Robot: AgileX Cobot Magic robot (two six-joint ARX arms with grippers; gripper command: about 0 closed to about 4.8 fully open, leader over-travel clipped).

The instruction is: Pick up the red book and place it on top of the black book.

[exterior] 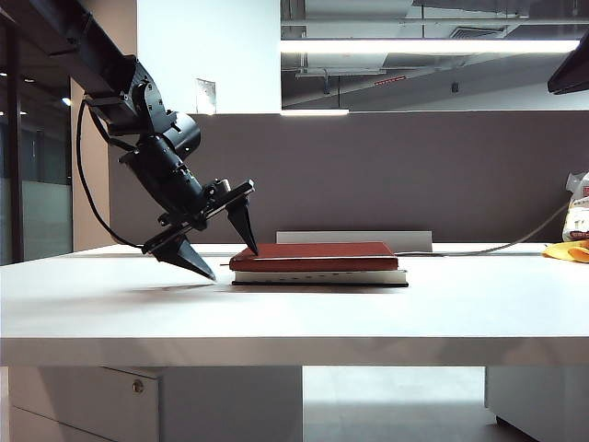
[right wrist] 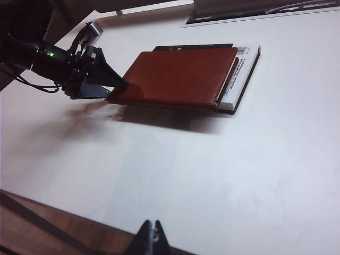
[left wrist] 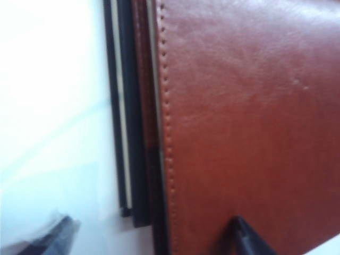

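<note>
The red book (exterior: pixel 313 257) lies flat on top of the black book (exterior: pixel 322 276) in the middle of the white table (exterior: pixel 276 318). My left gripper (exterior: pixel 232 263) is open at the stack's left end. One fingertip rests over the red cover's corner, the other points down at the table beside the books. In the left wrist view the red book (left wrist: pixel 249 117) fills the right half of the frame, with the black book (left wrist: pixel 137 159) showing under its edge and my left gripper (left wrist: pixel 151 223) spread across that edge. My right gripper (right wrist: pixel 152 226) is shut, far from the red book (right wrist: pixel 178 77) and black book (right wrist: pixel 241 79).
A grey partition (exterior: pixel 414 175) closes off the back of the table. A low white box (exterior: pixel 354 238) sits just behind the books. A cable (exterior: pixel 479 249), a yellow object (exterior: pixel 566 250) and a white bag (exterior: pixel 578 207) lie at the far right.
</note>
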